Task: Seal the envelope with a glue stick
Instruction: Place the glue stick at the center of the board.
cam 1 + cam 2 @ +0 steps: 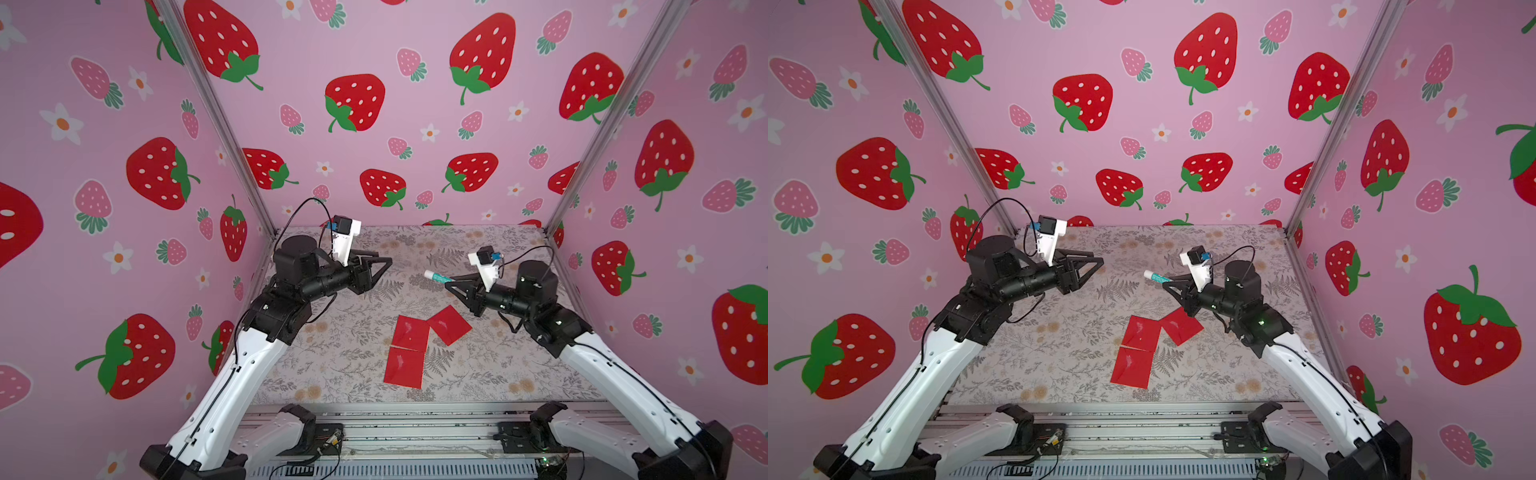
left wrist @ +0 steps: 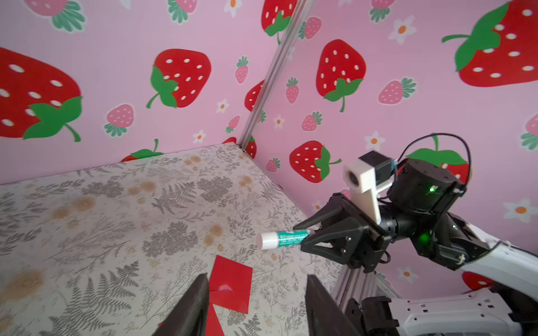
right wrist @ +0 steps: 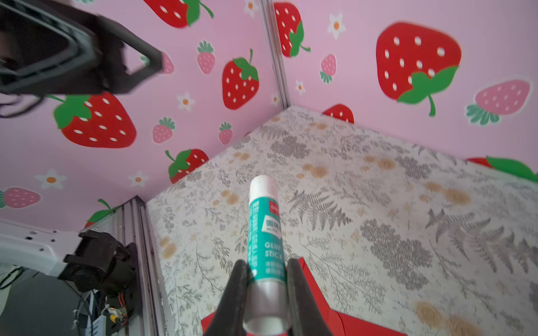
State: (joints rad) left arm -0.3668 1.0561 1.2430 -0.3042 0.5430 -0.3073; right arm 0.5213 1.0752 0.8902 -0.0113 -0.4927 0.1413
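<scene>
The left gripper (image 2: 256, 279) stood parted and empty, the right gripper (image 3: 267, 263) clamped tight. On the floral table (image 1: 332, 353) lay three red envelopes (image 1: 405, 368); raised off the table, pinched in the right gripper's jaws, was the glue stick (image 1: 435, 276).

A grey tablecloth (image 1: 332, 357) printed with ferns and tan blossoms covers the table. Pink walls with red strawberries and white flowers close its back (image 1: 374, 166), left (image 1: 104, 208) and right (image 1: 685, 208) edges. Aluminium posts rise from the far left (image 1: 218, 120) and far right (image 1: 611, 120) corners. Along the near edge run aluminium rails (image 1: 415, 432), with a small wired circuit board (image 1: 332, 438) lying on them.
</scene>
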